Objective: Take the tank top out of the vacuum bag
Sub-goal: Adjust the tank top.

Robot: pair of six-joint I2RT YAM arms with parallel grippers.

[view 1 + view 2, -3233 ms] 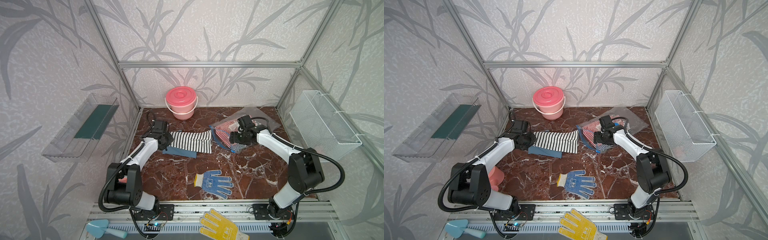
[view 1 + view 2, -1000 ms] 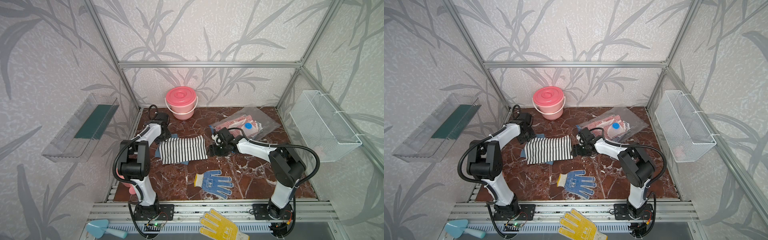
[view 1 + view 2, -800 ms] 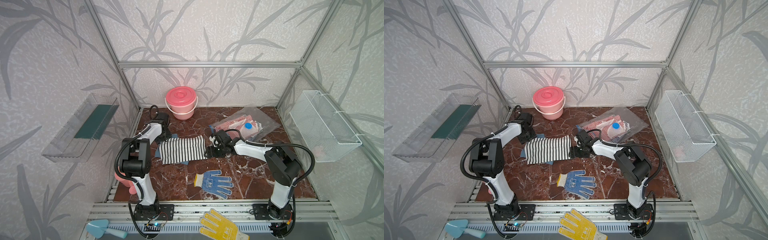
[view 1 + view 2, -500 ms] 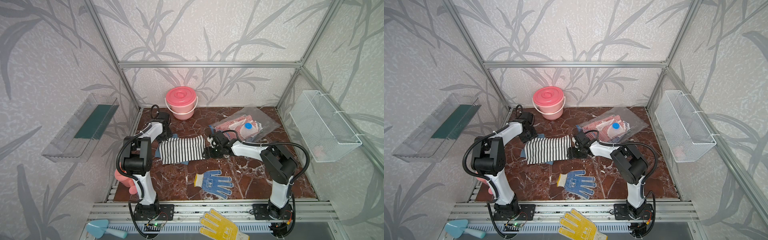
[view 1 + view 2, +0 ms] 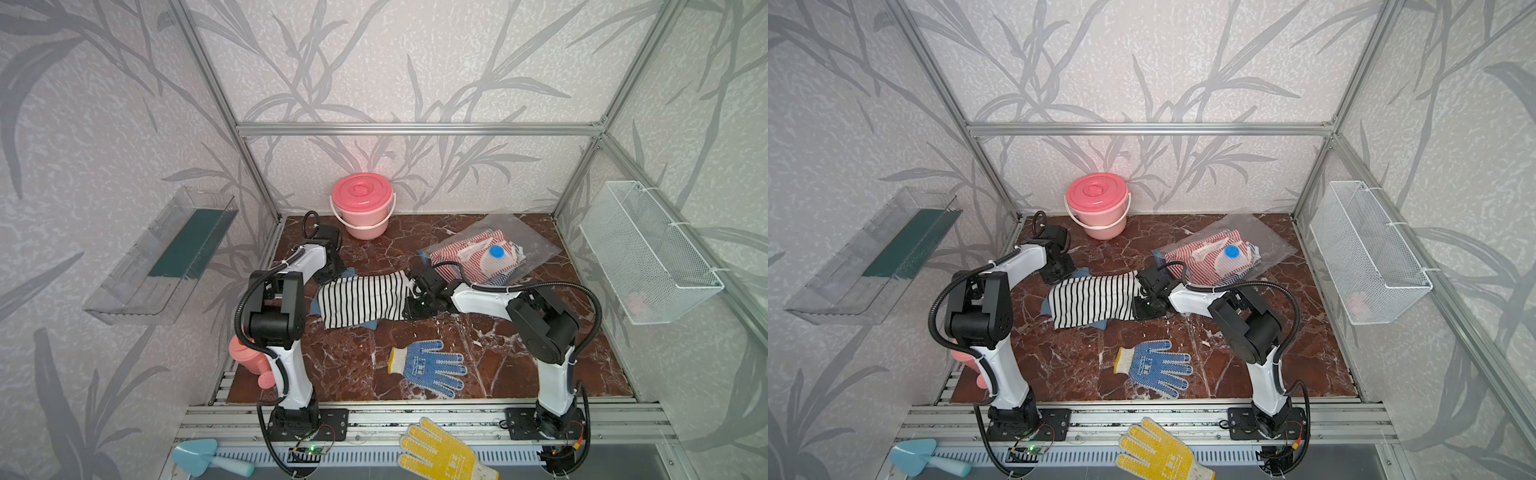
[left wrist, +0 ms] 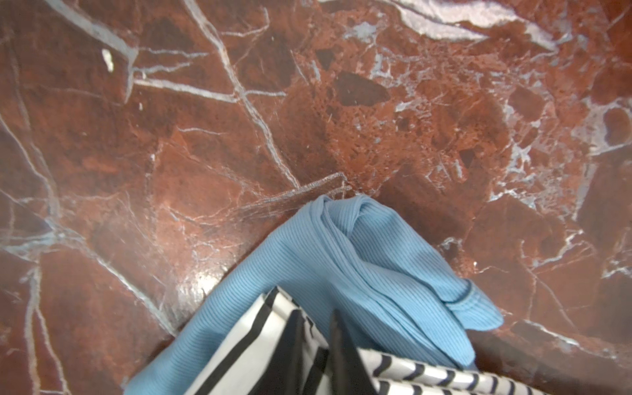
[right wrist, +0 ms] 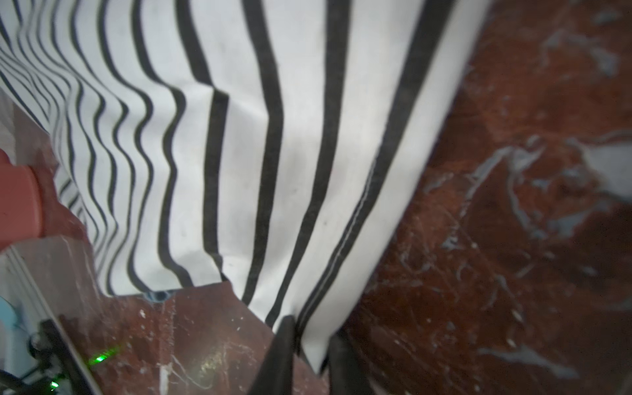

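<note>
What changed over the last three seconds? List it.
The right pincer left the vacuum bag, crossed to the striped garment and shut on the end nearer the bag. The left pincer shut on the opposite end. The garment slid slightly toward the front. Pink bucket and blue glove stayed put.

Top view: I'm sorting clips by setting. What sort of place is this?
Probably a robot test cell, not a real room: an aluminium frame holds wallpapered panels, and the left arm and right arm are bolted to a rail fronting a marble-look tabletop.
</note>
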